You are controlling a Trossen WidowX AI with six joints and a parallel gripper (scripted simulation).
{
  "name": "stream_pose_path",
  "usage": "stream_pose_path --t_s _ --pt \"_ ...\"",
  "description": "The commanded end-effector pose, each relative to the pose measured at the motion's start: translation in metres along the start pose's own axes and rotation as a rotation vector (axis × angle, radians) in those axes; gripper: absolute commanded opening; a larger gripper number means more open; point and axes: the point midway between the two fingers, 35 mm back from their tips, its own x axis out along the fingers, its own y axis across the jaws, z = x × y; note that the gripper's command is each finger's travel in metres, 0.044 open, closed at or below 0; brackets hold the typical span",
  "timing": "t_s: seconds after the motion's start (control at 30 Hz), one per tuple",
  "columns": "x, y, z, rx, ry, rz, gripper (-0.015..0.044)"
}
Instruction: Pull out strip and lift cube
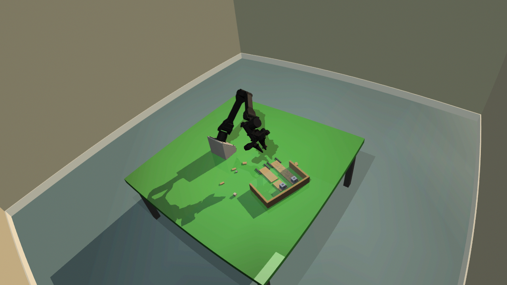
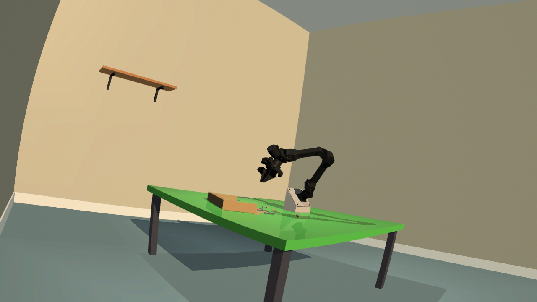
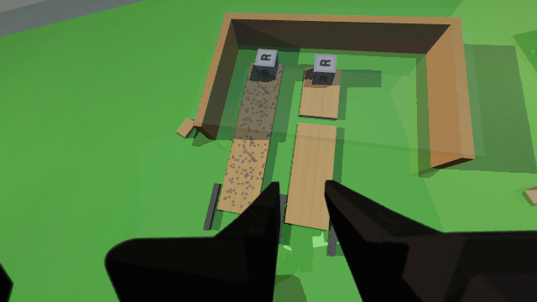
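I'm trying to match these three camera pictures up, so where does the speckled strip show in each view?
Top: the speckled strip lies right of centre, running into the wooden fence beside the plain strip.
Exterior: not distinguishable; the fence's wall hides that area.
Wrist: left of centre, running from just above the gripper to the left R cube.
Shared landmark: the three-sided wooden fence.

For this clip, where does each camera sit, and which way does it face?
Top: high beyond a table corner, looking down at the whole arm.
Exterior: just above table height, looking across the table at arm and wall shelf.
Wrist: on the arm, looking down past narrowed, empty fingers at two strips.
All three share the wooden fence.
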Motion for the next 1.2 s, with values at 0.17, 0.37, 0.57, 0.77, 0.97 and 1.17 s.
stream_pose_path --t_s 0.17,0.37,0.57,0.77,0.97,1.17 --pt "0.059 0.037 -0.004 0.105 0.355 -0.057 0.0000" --pt "0.089 0.065 -0.022 0.146 0.577 -0.112 0.0000" --pt "0.094 0.073 -0.027 0.162 0.624 -0.127 0.0000" --pt "0.098 0.072 -0.029 0.162 0.624 -0.127 0.0000" --pt "0.107 0.071 -0.035 0.162 0.624 -0.127 0.0000" --pt "0.115 0.071 -0.040 0.162 0.624 -0.128 0.0000"
